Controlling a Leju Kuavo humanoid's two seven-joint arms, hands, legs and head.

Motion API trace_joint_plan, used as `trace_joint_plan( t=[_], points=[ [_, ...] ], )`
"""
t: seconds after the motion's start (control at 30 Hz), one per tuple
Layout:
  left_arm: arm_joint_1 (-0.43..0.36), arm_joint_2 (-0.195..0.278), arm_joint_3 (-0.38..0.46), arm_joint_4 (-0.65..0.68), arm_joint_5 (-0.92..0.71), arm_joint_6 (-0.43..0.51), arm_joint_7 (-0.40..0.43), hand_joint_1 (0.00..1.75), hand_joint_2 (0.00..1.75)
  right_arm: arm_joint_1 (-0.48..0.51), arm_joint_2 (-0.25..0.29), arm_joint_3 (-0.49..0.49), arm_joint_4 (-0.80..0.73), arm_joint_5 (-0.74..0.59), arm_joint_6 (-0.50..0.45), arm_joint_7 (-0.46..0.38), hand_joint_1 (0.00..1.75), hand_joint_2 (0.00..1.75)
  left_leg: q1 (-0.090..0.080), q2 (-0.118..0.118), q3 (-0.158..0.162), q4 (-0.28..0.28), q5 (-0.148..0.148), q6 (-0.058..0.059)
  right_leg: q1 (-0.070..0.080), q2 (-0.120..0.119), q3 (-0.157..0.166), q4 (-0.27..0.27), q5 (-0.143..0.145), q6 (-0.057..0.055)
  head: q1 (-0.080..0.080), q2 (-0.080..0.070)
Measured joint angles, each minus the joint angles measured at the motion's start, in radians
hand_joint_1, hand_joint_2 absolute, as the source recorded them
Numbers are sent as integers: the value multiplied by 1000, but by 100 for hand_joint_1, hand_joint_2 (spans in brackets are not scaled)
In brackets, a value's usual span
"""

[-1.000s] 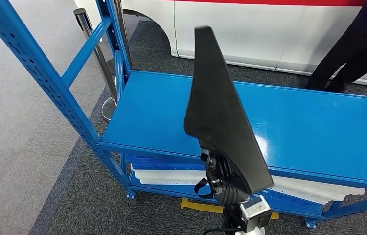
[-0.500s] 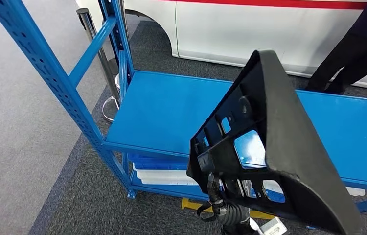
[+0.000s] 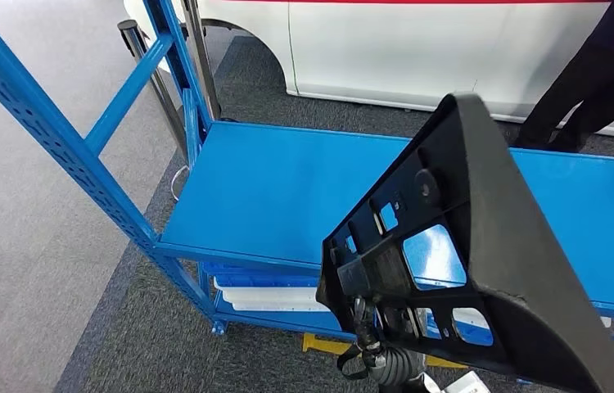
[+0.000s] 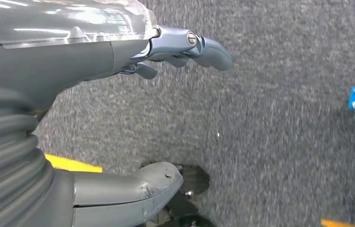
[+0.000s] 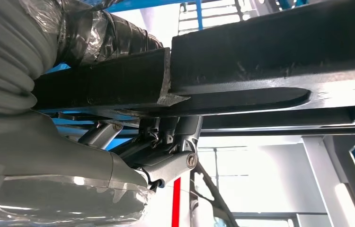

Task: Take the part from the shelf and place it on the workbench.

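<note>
Black part point(image 3: 484, 246) is clamped in your right hand point(image 5: 166, 142); left hand point(image 4: 119, 94) hangs with fingers apart. Carry it level toward the blue bench point(image 3: 271, 188) at 12 o'clock and lower it flat.

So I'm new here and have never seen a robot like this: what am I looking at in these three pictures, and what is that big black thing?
These are three cameras on one two-armed humanoid robot at the same moment. The wide picture comes from its head, looking forward and down. The big black thing is a plastic part, ribbed with cut-out windows, which the right hand holds up from below, in front of a blue metal shelf. White trays sit on the shelf's lower level. Behind are a white vehicle and a person's dark legs.

The carpet picture comes from the left wrist: the left hand hangs over grey carpet holding nothing, fingers apart. The third comes from the right wrist: the right hand's fingers grip the part's edge.
</note>
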Motion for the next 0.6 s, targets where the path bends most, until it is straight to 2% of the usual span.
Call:
trace_joint_plan(
  t=[0.07, 0.1, 0.13, 0.17, 0.23, 0.27, 0.3, 0.37, 0.43, 0.47, 0.5, 0.57, 0.6],
  points=[
    [2, 0, 0, 0, 0, -3, 1, 0, 175, 1, 1, 0, 0, 0, 1, 0, 175, 175, 1, 0, -67, 136, -57, -6, 1, -2, 1, 1, -2, -5, 0, 0],
    [3, -1, 0, 0, 0, -4, 2, 0, 175, 2, 1, 0, 0, 0, 1, 0, 175, 175, 2, 0, -92, 181, -68, -8, 1, -2, 2, 2, -2, -6, 0, 0],
    [4, -1, 0, 0, 0, -4, 3, 0, 175, 3, 1, 0, 0, 0, 2, 0, 175, 175, 2, 0, -100, 190, -58, -9, 2, -2, 2, 3, -3, -6, 0, 0],
    [4, -1, 0, 0, 0, -6, 5, 0, 175, 3, 1, 0, 0, 0, 4, 0, 175, 175, 3, 0, -90, 160, -30, -8, 1, -1, 3, 5, -3, -5, 0, 0],
    [3, 0, 1, 0, -1, -9, 10, 0, 175, 3, 2, 0, 0, 0, 12, 0, 175, 175, 4, -1, -31, 26, 42, -4, 1, 2, 4, 10, -6, -1, 0, 0],
    [2, 0, 1, 1, -3, -11, 12, 0, 175, 3, 3, 0, 0, 0, 17, 0, 175, 175, 2, -2, -7, -32, 66, -1, 3, 3, 2, 13, -7, 3, 0, 0],
    [1, 0, 1, 1, -5, -14, 15, 0, 175, 4, 4, 0, 0, 2, 25, 0, 175, 175, 1, -4, 7, -67, 78, 3, 4, 4, -1, 16, -6, 9, 0, 0],
    [1, -1, 1, 1, -8, -17, 21, 0, 175, 8, 4, 0, 0, 6, 41, -1, 175, 175, -4, -6, 8, -78, 84, 12, 7, 7, -5, 15, -1, 21, 0, 0],
    [1, -3, 3, 1, -9, -18, 26, 0, 175, 15, 4, 0, 0, 9, 55, -5, 175, 175, 0, 0, 4, -83, 93, 28, 6, 9, -9, 21, -9, 32, 0, 0],
    [1, -4, 3, 1, -10, -17, 27, 0, 175, 18, 4, 0, 0, 9, 59, -8, 175, 175, 2, 6, 0, -88, 100, 37, 5, 9, -17, 40, -29, 36, 1, 0],
    [-1, -4, 4, 2, -11, -17, 28, 0, 175, 21, 4, 0, 0, 9, 61, -12, 175, 175, 3, 12, -4, -91, 106, 46, 4, 8, -32, 78, -64, 39, 1, 0],
    [-2, -5, 5, 2, -14, -16, 28, 0, 175, 28, 4, -1, 0, 5, 66, -20, 175, 175, -2, 25, -18, -91, 114, 57, 4, 7, -73, 197, -143, 44, 1, 0],
    [-2, -5, 6, 2, -15, -15, 28, 0, 175, 32, 4, -1, 0, -2, 70, -24, 175, 175, -5, 33, -25, -90, 118, 59, 4, 7, -87, 247, -167, 46, 1, 0]
  ],
)
